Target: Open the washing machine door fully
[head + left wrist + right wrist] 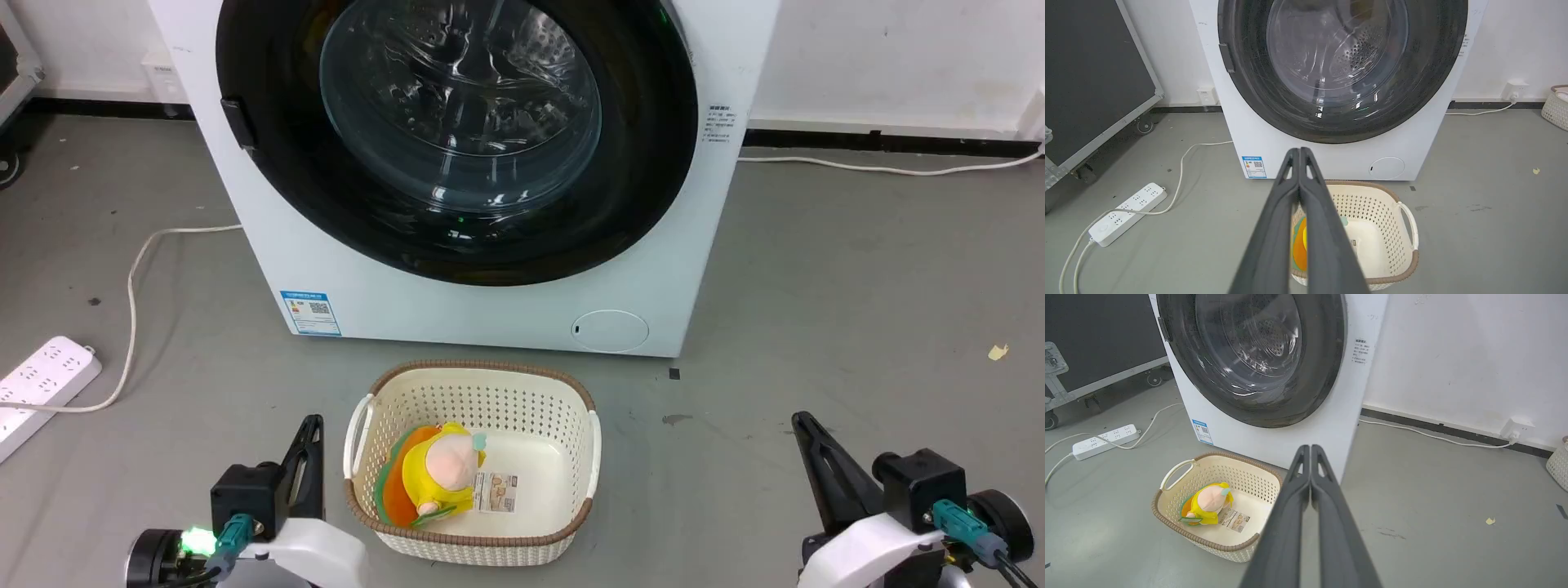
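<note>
The floor (816, 286) is grey and smooth, and a white wall (1453, 355) closes the room behind. A black case on wheels (1094, 73) stands far to the left of the left fingers. A white power strip (45, 376) lies on the floor on that same side, and its cable (131, 286) runs toward the machine. A wall socket (1517, 428) sits low on the wall, to the right of the right fingers.

The left gripper (310, 425) is low above the floor, with its fingers pointing forward. They are pressed together at the tips, so the jaws are closed. The right gripper (804, 420) has the same low pose, and its jaws are also closed, finger against finger.

The machine (490, 310) stands straight ahead of both grippers, well apart from the tips. Its door (645, 163) lies flat against the white front and is closed. In both wrist views it is above and beyond the fingertips, and neither gripper touches it. A dark tab (238, 122) is on the door edge at the left gripper's side. A blue label (310, 313) and a round flap (610, 331) are low on the front.

A cream basket (571, 392) sits on the floor between the two grippers, just beside the left fingers. A yellow plush toy (445, 474) lies in it.
</note>
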`<state>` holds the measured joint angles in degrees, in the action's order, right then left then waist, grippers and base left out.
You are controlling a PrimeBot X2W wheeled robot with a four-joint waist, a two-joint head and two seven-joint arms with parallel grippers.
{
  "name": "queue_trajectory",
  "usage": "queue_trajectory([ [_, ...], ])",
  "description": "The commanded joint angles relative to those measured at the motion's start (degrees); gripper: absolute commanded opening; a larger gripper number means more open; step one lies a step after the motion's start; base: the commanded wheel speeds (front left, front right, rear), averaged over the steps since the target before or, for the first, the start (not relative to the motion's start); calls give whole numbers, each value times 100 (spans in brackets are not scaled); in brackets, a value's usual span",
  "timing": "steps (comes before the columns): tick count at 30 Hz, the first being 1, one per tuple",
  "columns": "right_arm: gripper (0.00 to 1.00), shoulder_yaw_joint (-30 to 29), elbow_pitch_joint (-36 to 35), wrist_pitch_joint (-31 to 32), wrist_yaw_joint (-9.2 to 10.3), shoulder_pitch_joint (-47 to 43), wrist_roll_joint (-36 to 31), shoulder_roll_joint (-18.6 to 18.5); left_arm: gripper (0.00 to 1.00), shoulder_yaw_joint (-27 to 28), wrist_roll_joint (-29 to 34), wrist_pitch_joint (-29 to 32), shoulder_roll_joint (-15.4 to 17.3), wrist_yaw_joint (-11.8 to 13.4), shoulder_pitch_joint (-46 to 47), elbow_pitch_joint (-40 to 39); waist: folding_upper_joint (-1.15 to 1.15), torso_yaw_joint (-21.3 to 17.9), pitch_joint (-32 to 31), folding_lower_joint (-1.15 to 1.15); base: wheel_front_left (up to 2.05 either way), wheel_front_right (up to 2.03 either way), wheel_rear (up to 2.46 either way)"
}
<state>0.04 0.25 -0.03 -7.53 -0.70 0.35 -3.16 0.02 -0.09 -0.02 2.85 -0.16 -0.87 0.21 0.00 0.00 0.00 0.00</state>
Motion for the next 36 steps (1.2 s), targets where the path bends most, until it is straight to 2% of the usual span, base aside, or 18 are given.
queue_trajectory([
  [1,0,-4,-25,3,4,70,-35,28,0,-2,9,2,3,16,87,-21,0,0,0,0,0,0,0],
  [36,0,-4,-25,3,4,70,-35,28,0,-2,9,2,3,16,87,-21,0,0,0,0,0,0,0],
])
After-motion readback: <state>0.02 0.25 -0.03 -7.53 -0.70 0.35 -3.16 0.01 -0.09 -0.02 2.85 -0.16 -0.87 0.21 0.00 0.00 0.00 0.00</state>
